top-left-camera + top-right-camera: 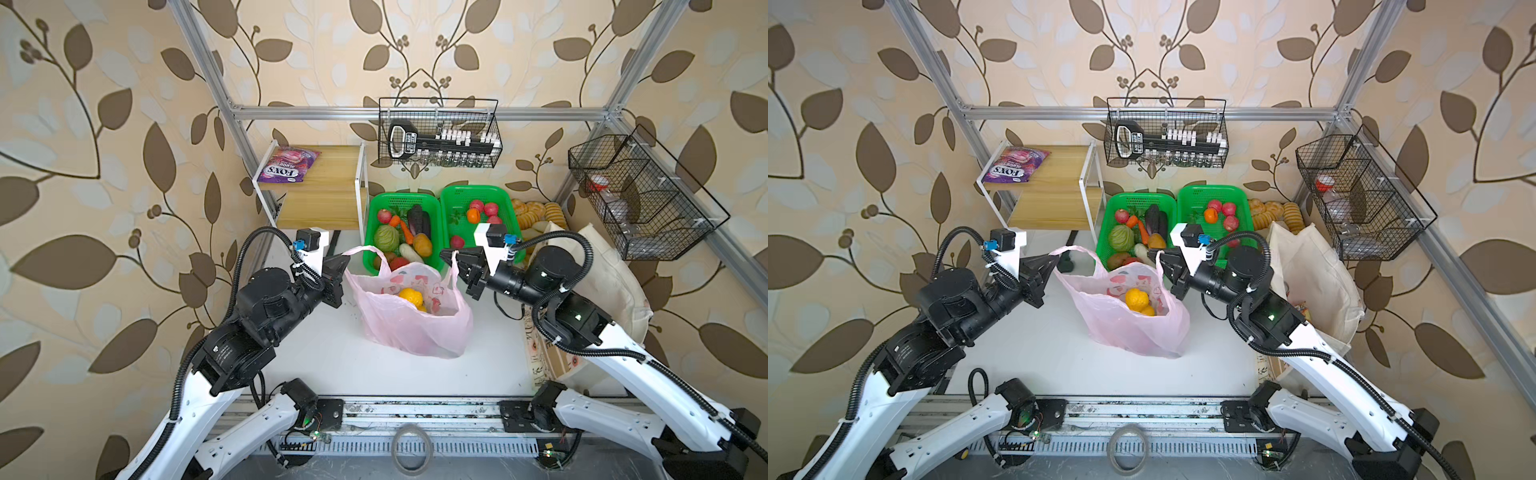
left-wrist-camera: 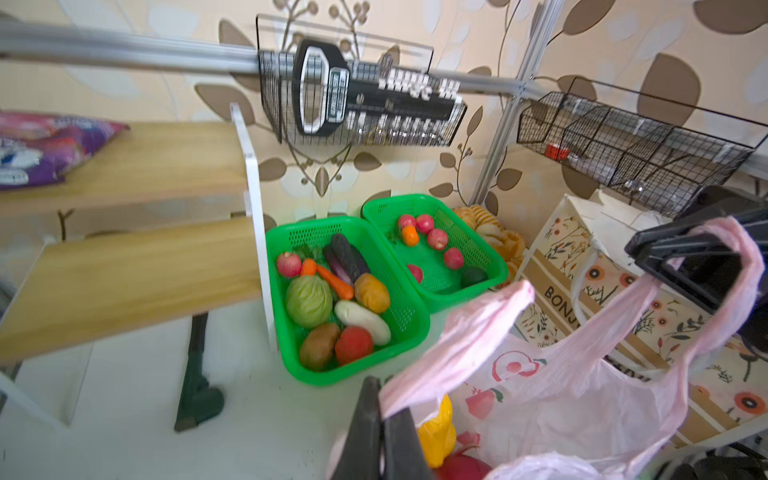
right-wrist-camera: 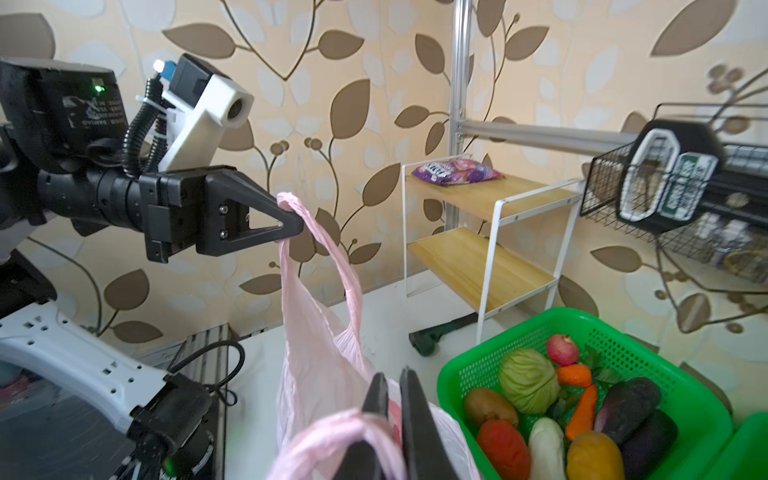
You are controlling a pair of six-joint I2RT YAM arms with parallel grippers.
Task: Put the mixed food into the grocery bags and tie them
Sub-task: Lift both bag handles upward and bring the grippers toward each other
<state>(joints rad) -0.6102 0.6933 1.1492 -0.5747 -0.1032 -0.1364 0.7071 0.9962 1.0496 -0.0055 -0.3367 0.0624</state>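
Pink bag [image 1: 411, 328] on white tabletop [image 1: 316, 365], baskets [image 1: 482, 193] behind

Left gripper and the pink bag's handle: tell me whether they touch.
Touching. The right wrist view shows the left gripper pinched shut on the pink bag's handle.

Pink bag [image 1: 395, 328], green baskets [image 1: 403, 201], brown-leaf wallpaper [image 1: 124, 166]

Pink plastic bag [image 1: 415, 328] stands open mid-table [image 1: 311, 361], translucent with a fruit print. Its two loop handles are pulled up and apart, one pinched in my left gripper [image 1: 348, 259], the other in my right gripper [image 1: 449, 257]. Inside is a yellow fruit [image 1: 411, 296] on something red. Floral canvas tote [image 1: 611, 286] is slumped at the right edge. Purple FOX'S pouch [image 1: 289, 164] lies flat on the top shelf [image 1: 328, 178].
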